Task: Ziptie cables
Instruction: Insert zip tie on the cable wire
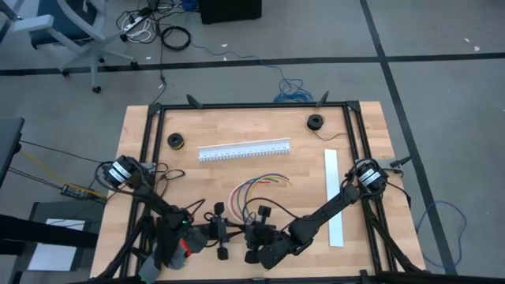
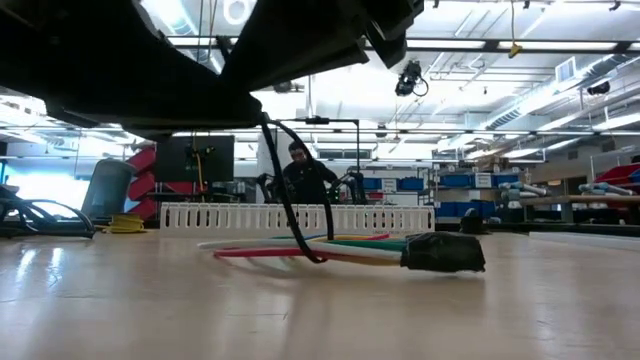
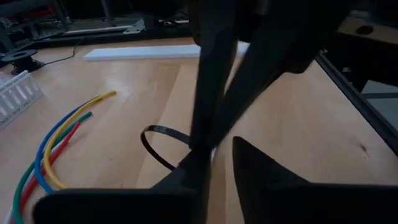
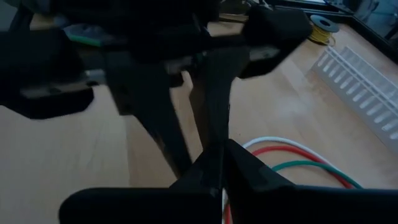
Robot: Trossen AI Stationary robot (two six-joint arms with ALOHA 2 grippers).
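The two grippers meet by the near edge of the tabletop (image 1: 158,134). The right gripper (image 1: 251,235) has its jaws pressed together on a thin black zip tie (image 3: 163,147). I cannot tell about the left gripper (image 1: 222,233). The cables (image 1: 256,188) lie near the middle, just past them.

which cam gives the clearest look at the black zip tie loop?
Left wrist view: the zip tie curves as an open black loop over bare wood beside the cables. Low view shows it too, a long open black loop dropping to the wires. High view hides it among the arms; the right wrist view doesn't show it clearly.
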